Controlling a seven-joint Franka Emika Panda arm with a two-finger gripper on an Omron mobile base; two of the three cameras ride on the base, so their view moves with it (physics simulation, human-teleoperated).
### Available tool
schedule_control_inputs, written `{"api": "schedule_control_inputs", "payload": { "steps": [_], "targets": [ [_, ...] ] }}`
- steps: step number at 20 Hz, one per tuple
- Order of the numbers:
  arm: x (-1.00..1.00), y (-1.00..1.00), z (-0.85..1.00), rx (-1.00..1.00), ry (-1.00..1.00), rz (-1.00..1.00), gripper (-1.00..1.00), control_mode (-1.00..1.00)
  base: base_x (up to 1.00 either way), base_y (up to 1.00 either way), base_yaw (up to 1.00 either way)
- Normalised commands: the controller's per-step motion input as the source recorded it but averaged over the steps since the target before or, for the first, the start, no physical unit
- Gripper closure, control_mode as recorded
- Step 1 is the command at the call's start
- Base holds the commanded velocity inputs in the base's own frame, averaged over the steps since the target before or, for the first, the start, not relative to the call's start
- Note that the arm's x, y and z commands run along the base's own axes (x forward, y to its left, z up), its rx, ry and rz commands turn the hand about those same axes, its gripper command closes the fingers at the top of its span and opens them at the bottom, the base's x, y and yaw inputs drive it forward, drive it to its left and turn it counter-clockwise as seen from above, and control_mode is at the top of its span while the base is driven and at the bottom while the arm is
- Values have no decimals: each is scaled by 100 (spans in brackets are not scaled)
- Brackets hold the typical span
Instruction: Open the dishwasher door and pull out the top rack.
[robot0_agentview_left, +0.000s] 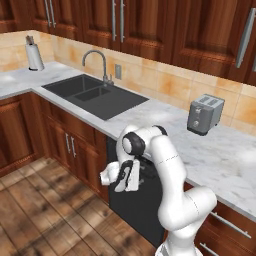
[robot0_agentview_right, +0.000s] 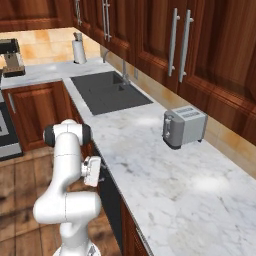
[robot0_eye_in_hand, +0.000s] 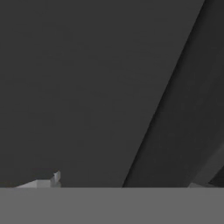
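Note:
The dishwasher door is a matte black panel under the marble counter, standing closed between the wooden cabinets. My gripper is pressed up to its top edge, at the bar handle. In the hand view the door is very close, and the handle runs slantwise across it. My gripper is open, one fingertip on each side of the handle's lower end, and nothing is clamped. From the right base view the door is seen edge-on, with the hand against it. The top rack is hidden behind the door.
A dark double sink with a faucet lies left of the dishwasher. A silver toaster stands on the counter at the right. Wooden cabinet doors flank the dishwasher. The wooden floor in front is open.

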Motion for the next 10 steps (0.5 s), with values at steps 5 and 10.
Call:
{"api": "schedule_control_inputs", "payload": {
  "steps": [5, 10],
  "targets": [
    [4, -6, -20, 1, 1, 0, 100, -100, 0, 0, 0],
    [-42, 1, -44, 9, 14, 4, 100, -100, 0, 0, 0]
  ]
}}
